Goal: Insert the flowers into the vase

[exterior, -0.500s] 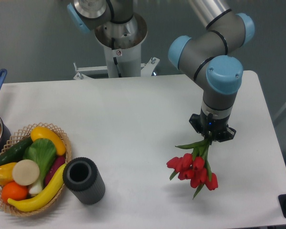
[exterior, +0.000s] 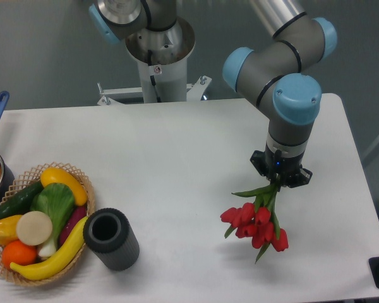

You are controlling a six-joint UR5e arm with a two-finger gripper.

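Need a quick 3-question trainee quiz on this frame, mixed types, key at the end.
1. True or false: the tulips already stand in the vase.
2. What lies directly beside the vase? A) a basket of produce B) a mug C) a book
3. Fill in: the tool grips the tulips by their ____, buds pointing down.

Key: 1 false, they hang from the tool on the right of the table and the vase is at front left. 2 A. 3 stems.
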